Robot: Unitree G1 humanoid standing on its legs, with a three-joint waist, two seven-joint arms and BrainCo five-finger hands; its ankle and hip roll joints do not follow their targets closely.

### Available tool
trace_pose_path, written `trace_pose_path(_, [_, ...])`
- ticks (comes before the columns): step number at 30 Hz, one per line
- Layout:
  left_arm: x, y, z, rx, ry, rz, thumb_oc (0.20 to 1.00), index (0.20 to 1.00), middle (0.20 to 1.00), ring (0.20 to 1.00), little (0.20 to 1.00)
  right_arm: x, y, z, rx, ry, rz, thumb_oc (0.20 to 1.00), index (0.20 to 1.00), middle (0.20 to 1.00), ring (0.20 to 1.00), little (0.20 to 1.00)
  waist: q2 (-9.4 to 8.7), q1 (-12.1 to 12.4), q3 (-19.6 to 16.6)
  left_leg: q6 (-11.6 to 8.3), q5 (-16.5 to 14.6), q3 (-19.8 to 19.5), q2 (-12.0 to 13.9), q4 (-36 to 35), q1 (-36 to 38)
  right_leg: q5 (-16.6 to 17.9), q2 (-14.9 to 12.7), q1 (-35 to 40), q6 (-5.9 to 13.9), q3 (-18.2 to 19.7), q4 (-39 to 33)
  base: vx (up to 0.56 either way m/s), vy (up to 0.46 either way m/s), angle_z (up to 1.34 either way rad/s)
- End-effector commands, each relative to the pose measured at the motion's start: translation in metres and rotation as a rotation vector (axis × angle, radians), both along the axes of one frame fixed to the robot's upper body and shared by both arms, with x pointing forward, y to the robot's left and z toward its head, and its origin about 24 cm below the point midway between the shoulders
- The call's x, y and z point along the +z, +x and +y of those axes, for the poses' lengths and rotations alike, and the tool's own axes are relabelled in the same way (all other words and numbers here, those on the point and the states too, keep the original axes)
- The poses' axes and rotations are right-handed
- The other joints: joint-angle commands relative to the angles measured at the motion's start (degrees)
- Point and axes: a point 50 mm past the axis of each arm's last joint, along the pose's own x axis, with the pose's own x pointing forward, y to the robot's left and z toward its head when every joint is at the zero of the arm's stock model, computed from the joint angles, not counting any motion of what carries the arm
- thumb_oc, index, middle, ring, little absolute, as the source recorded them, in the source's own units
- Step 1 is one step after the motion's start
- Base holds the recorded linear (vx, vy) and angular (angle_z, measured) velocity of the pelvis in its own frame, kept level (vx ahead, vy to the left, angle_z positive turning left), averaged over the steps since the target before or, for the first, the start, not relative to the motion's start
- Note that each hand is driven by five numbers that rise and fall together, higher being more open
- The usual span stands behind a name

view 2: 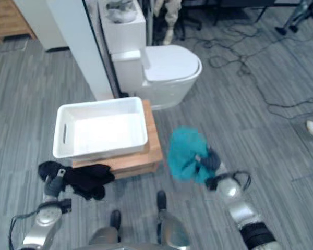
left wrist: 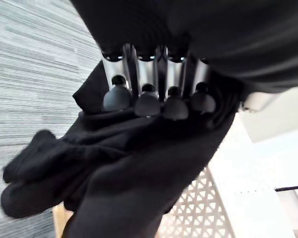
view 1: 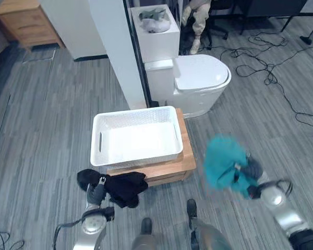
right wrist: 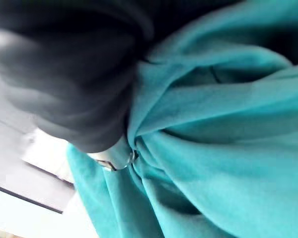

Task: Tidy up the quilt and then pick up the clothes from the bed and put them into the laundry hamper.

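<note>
Left eye view shows the left robot hand (view 1: 96,194) clutching limp black clothes (view 1: 126,187) beside the white hamper (view 1: 137,136), the right robot hand (view 1: 250,172) bunching soft, light teal clothes (view 1: 224,159), best gripped in gathered folds.

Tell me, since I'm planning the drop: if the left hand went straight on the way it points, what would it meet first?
Probably the white basket on the wooden stand. The left hand, curled round the black garment, points towards its near wall, though depth is unclear.
</note>
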Motion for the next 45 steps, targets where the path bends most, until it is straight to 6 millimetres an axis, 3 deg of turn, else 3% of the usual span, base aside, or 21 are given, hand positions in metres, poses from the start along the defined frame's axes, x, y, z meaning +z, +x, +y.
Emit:
trace_pose_path(1, [0.033, 0.023, 0.018, -0.004, 0.047, -0.184, 0.2, 0.2, 0.2, 0.2, 0.2, 0.062, 0.02, 0.03, 0.189, -0.007, -0.276, 0.2, 0.2, 0.2, 0.2, 0.2, -2.3, 1.36, -2.09, -2.52, -0.06, 0.72, -1.15, 2.03, -1.23, -8.97, -7.01, 5.66, 6.15, -2.3, 0.33, 0.03, -0.066, -0.12])
trace_pose_path(2, [0.033, 0.024, 0.016, 0.003, 0.026, -0.195, 0.2, 0.2, 0.2, 0.2, 0.2, 0.086, 0.024, 0.035, 0.231, -0.041, -0.362, 0.2, 0.2, 0.2, 0.2, 0.2, -2.33, 1.67, -1.22, -3.23, 0.41, 1.82, -0.47, 2.6, -2.07, -9.1, -7.64, 5.9, 5.93, -3.71, 0.29, -0.05, -0.043, -0.04])
trace_pose_path(3, [0.034, 0.027, 0.012, 0.0, -0.017, -0.208, 0.2, 0.2, 0.2, 0.2, 0.2, 0.114, 0.032, 0.041, 0.258, -0.074, -0.456, 0.2, 0.2, 0.2, 0.2, 0.2, -2.26, 1.28, -0.47, -4.14, 1.37, 7.61, 1.54, 3.43, -3.42, -9.54, -8.94, 6.17, 6.0, -7.59, 0.16, -0.07, -0.045, 0.29])
trace_pose_path(4, [0.034, 0.029, 0.009, -0.013, -0.038, -0.213, 0.2, 0.2, 0.2, 0.2, 0.2, 0.124, 0.035, 0.044, 0.267, -0.089, -0.486, 0.2, 0.2, 0.2, 0.2, 0.2, -2.03, 0.63, -0.19, -4.61, 2.31, 11.78, 3.39, 4.25, -4.03, -9.71, -9.54, 6.53, 6.16, -9.66, 0.04, -0.08, -0.009, 0.89])
trace_pose_path(5, [0.034, 0.029, 0.009, -0.012, -0.038, -0.213, 0.2, 0.2, 0.2, 0.2, 0.2, 0.124, 0.035, 0.044, 0.267, -0.089, -0.486, 0.2, 0.2, 0.2, 0.2, 0.2, -2.0, 0.57, -0.17, -4.62, 2.29, 11.75, 3.41, 4.29, -4.05, -9.71, -9.53, 6.54, 6.15, -9.69, 0.04, -0.04, 0.004, 1.56])
trace_pose_path(6, [0.034, 0.032, 0.0, -0.049, -0.075, -0.218, 0.2, 0.2, 0.2, 0.2, 0.2, 0.148, 0.042, 0.059, 0.302, -0.117, -0.566, 0.2, 0.2, 0.2, 0.2, 0.2, -1.43, 0.47, -0.02, -5.04, 4.23, 16.83, 5.38, 5.07, -5.27, -9.91, -9.81, 7.2, 6.41, -12.19, -0.03, -0.02, 0.004, 1.3])
trace_pose_path(9, [0.037, 0.036, -0.003, -0.071, -0.082, -0.238, 0.2, 0.2, 0.2, 0.2, 0.2, 0.168, 0.05, 0.074, 0.338, -0.129, -0.623, 0.2, 0.2, 0.2, 0.2, 0.2, -0.61, 0.44, -0.25, -5.41, 5.43, 17.87, 5.96, 3.88, -5.49, -9.75, -9.83, 7.38, 6.45, -13.48, -0.03, 0.01, -0.004, 0.37])
trace_pose_path(11, [0.058, 0.046, -0.001, -0.138, -0.045, -0.318, 0.2, 0.2, 0.2, 0.2, 0.2, 0.195, 0.066, 0.08, 0.324, -0.183, -0.668, 0.2, 0.2, 0.2, 0.2, 0.2, 0.07, 1.68, 0.21, -5.6, 6.76, 17.64, 6.12, 1.59, -5.59, -9.53, -9.64, 6.19, 6.36, -13.76, 0.36, -0.01, -0.007, 0.25])
trace_pose_path(13, [0.059, 0.046, -0.001, -0.135, -0.046, -0.321, 0.2, 0.2, 0.2, 0.2, 0.2, 0.196, 0.067, 0.081, 0.327, -0.183, -0.671, 0.2, 0.2, 0.2, 0.2, 0.2, 0.13, 1.53, 0.2, -5.62, 6.91, 17.68, 6.15, 1.4, -5.67, -9.51, -9.59, 5.98, 6.32, -13.72, 0.4, -0.02, -0.005, 0.33])
trace_pose_path(16, [0.099, 0.061, 0.006, -0.199, 0.003, -0.481, 0.2, 0.2, 0.2, 0.2, 0.2, 0.22, 0.088, 0.077, 0.252, -0.236, -0.69, 0.2, 0.2, 0.2, 0.2, 0.2, 0.78, 4.59, 2.62, -6.09, 8.39, 16.6, 6.38, 0.9, -8.31, -8.76, -9.47, 2.67, 5.98, -14.61, 0.83, -0.08, -0.041, 0.11])
trace_pose_path(24, [0.163, 0.084, -0.004, -0.37, 0.054, -0.71, 0.2, 0.2, 0.2, 0.2, 0.2, 0.199, 0.11, 0.051, 0.125, -0.305, -0.54, 0.2, 0.2, 0.2, 0.2, 0.2, 3.7, 6.75, 4.24, -6.94, 10.16, 14.97, 6.22, 0.27, -11.78, -8.06, -9.73, 0.25, 6.13, -16.21, 0.48, -0.04, -0.024, 0.26])
trace_pose_path(25, [0.172, 0.089, -0.01, -0.399, 0.039, -0.747, 0.2, 0.2, 0.2, 0.2, 0.2, 0.189, 0.113, 0.05, 0.125, -0.339, -0.497, 1.0, 1.0, 1.0, 1.0, 1.0, 4.08, 6.65, 4.31, -7.13, 10.38, 14.76, 6.31, 0.17, -12.07, -8.05, -9.68, 0.11, 6.17, -16.43, 0.32, -0.01, -0.012, 0.26])
trace_pose_path(27, [0.191, 0.093, -0.022, -0.476, 0.054, -0.818, 0.2, 0.2, 0.2, 0.2, 0.2, 0.183, 0.114, 0.049, 0.148, -0.518, -0.45, 1.0, 1.0, 1.0, 1.0, 1.0, 4.65, 5.98, 4.36, -7.62, 10.19, 14.69, 6.75, 0.11, -11.59, -8.64, -9.48, 0.66, 6.38, -16.52, 0.11, -0.01, -0.009, 0.2])
trace_pose_path(30, [0.205, 0.092, -0.031, -0.529, 0.073, -0.875, 0.2, 0.2, 0.2, 0.2, 0.2, 0.178, 0.112, 0.054, 0.173, -0.609, -0.453, 1.0, 1.0, 1.0, 1.0, 1.0, 4.67, 5.35, 4.21, -7.8, 10.09, 14.85, 7.0, 0.2, -11.2, -8.78, -9.29, 1.0, 6.38, -16.18, 0.08, -0.01, -0.004, 0.04])
trace_pose_path(33, [0.224, 0.087, -0.046, -0.593, 0.094, -0.963, 0.2, 0.2, 0.2, 0.2, 0.2, 0.15, 0.102, 0.065, 0.241, -0.641, -0.427, 1.0, 1.0, 1.0, 1.0, 1.0, 4.29, 3.86, 3.71, -7.64, 9.8, 15.15, 7.11, 0.21, -9.97, -8.84, -8.97, 1.8, 6.13, -15.22, -0.03, 0.02, 0.002, -0.07])
trace_pose_path(34, [0.236, 0.086, -0.054, -0.609, 0.123, -1.024, 0.2, 0.2, 0.2, 0.2, 0.2, 0.129, 0.092, 0.07, 0.29, -0.655, -0.41, 1.0, 1.0, 1.0, 1.0, 1.0, 3.62, 2.27, 2.96, -7.47, 8.58, 15.49, 7.06, 0.46, -8.33, -9.48, -8.83, 2.9, 6.16, -14.36, 0.04, 0.07, 0.002, -0.11])
trace_pose_path(37, [0.247, 0.087, -0.06, -0.612, 0.145, -1.078, 0.2, 0.2, 0.2, 0.2, 0.2, 0.112, 0.08, 0.067, 0.302, -0.637, -0.389, 1.0, 1.0, 1.0, 1.0, 1.0, 3.04, 0.94, 2.25, -7.26, 8.19, 16.09, 6.98, 0.42, -7.06, -9.37, -8.77, 3.46, 6.09, -13.67, -0.02, 0.09, 0.019, -0.23])
trace_pose_path(38, [0.254, 0.092, -0.065, -0.589, 0.153, -1.12, 0.2, 0.2, 0.2, 0.2, 0.2, 0.095, 0.067, 0.061, 0.303, -0.602, -0.366, 1.0, 1.0, 1.0, 1.0, 1.0, 2.62, -1.05, 1.81, -7.19, 7.25, 16.83, 7.04, 0.6, -5.6, -9.85, -8.8, 4.14, 6.13, -13.03, 0.15, 0.03, 0.018, -0.29])
trace_pose_path(40, [0.256, 0.096, -0.068, -0.574, 0.163, -1.127, 0.2, 0.2, 0.2, 0.2, 0.2, 0.089, 0.059, 0.056, 0.299, -0.589, -0.355, 1.0, 1.0, 1.0, 1.0, 1.0, 2.34, -1.85, 1.53, -7.1, 7.33, 17.42, 7.08, 0.46, -5.06, -9.57, -8.68, 4.18, 6.03, -12.53, 0.02, 0.07, 0.031, -0.28])
trace_pose_path(41, [0.258, 0.106, -0.071, -0.535, 0.239, -1.125, 0.2, 0.2, 0.2, 0.2, 0.2, 0.07, 0.046, 0.052, 0.293, -0.537, -0.313, 1.0, 1.0, 1.0, 1.0, 1.0, 2.01, -4.15, 1.12, -6.98, 6.36, 18.43, 7.12, 0.57, -3.79, -9.89, -8.54, 4.4, 6.18, -11.57, 0.15, 0.1, 0.043, -0.4])
trace_pose_path(45, [0.243, 0.13, -0.069, -0.459, 0.345, -1.013, 0.2, 0.2, 0.2, 0.2, 0.2, 0.044, 0.028, 0.048, 0.294, -0.468, -0.237, 1.0, 1.0, 1.0, 1.0, 1.0, 1.67, -6.88, 0.75, -6.85, 6.14, 20.39, 7.21, 0.45, -2.85, -9.05, -8.33, 3.49, 6.3, -9.89, 0.18, 0.03, 0.033, -0.52])
